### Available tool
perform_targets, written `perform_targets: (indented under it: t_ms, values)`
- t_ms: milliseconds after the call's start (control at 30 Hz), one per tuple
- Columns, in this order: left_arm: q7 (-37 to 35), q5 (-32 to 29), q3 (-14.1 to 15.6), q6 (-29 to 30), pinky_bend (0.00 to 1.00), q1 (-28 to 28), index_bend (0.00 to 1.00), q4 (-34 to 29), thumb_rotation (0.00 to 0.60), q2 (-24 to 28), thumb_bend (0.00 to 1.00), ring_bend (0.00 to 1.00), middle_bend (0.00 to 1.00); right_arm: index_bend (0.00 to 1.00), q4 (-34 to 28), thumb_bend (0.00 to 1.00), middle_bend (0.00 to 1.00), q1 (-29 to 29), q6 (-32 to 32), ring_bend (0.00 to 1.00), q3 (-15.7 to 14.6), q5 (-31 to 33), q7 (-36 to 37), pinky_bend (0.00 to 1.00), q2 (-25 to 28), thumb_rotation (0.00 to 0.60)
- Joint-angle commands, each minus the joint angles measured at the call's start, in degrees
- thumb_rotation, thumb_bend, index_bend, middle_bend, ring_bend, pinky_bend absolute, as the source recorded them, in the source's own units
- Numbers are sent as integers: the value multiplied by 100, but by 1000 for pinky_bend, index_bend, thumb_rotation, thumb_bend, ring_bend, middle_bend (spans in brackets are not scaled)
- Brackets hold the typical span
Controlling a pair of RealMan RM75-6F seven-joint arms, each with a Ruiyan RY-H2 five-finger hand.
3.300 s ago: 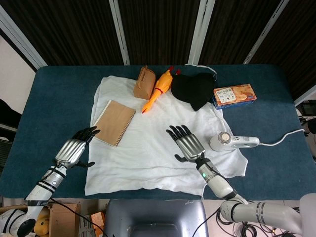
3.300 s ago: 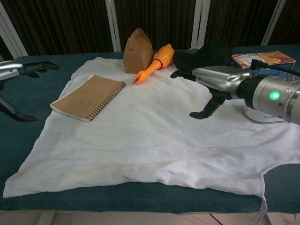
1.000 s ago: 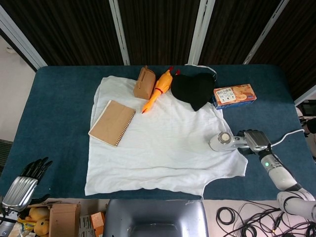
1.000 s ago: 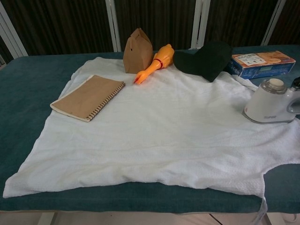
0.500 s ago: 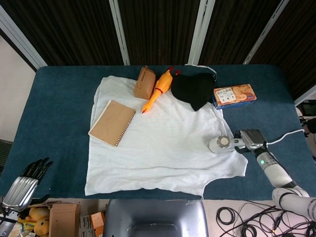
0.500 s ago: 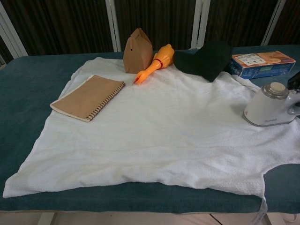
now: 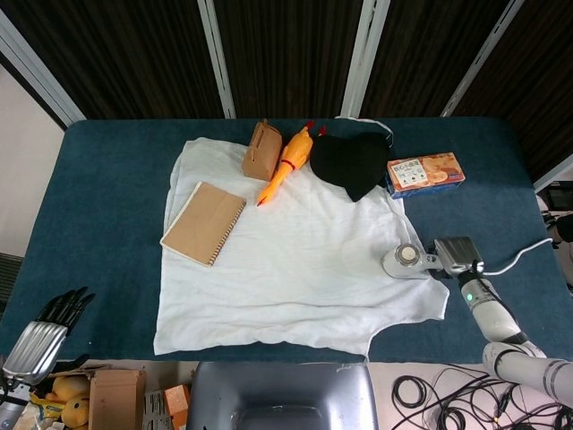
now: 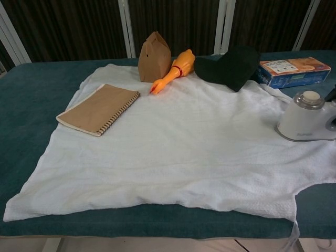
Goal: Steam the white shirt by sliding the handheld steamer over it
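The white shirt (image 7: 286,255) (image 8: 173,142) lies spread flat across the blue table. The handheld steamer (image 7: 407,260) (image 8: 307,119), white with a round cap, stands on the shirt's right edge near the sleeve. My right hand (image 7: 455,253) grips its handle from the right side; in the chest view only a dark sliver of the hand shows at the frame edge. My left hand (image 7: 40,336) hangs off the table's near-left corner with straight fingers, holding nothing. The chest view does not show it.
On the shirt's far part lie a brown notebook (image 7: 204,223) (image 8: 98,108), a brown paper box (image 7: 260,150), an orange rubber chicken (image 7: 286,164) and a black cloth (image 7: 349,163). A snack box (image 7: 425,174) sits behind the steamer. The steamer's cable (image 7: 524,251) trails right.
The left hand left the table for the near-left corner. The right hand went to the steamer and took its handle. The steamer has just shifted slightly right.
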Motion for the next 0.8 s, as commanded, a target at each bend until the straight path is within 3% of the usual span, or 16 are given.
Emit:
perform_targets:
  t_ms: [33,133,267,367,500,633,800]
  values:
    - [-11,-6,0,-7,111,1,43,1,600,8,1,0,0,821,89,494,717,-42,13,611,-18,-54,67,771,-79,600]
    - [2,-4,2,-7,112,4,43,-13,600,24,1,0,0,866,190,537,757,-85,105,648,15,-180,166,813,-168,600]
    - [17,-10,-6,-2,111,8,43,-42,600,42,1,0,0,995,346,588,911,-192,355,796,92,-407,373,920,-333,600]
    - [9,-14,1,-22,112,9,43,-44,600,40,2,0,0,1000,520,614,993,-304,501,896,153,-642,715,989,-521,600]
    - [13,-24,15,-68,112,5,43,-55,600,51,3,0,0,1000,772,712,1000,-434,546,981,364,-1011,1685,1000,-768,600]
    - [32,-54,0,-24,112,37,43,-90,600,92,4,0,0,1000,924,802,1000,-507,806,1000,490,-1507,2346,1000,-834,600]
    - [-43,-93,-27,-7,112,56,43,-32,600,70,4,0,0,1000,755,812,1000,-468,949,1000,639,-1719,2463,1000,-676,600]
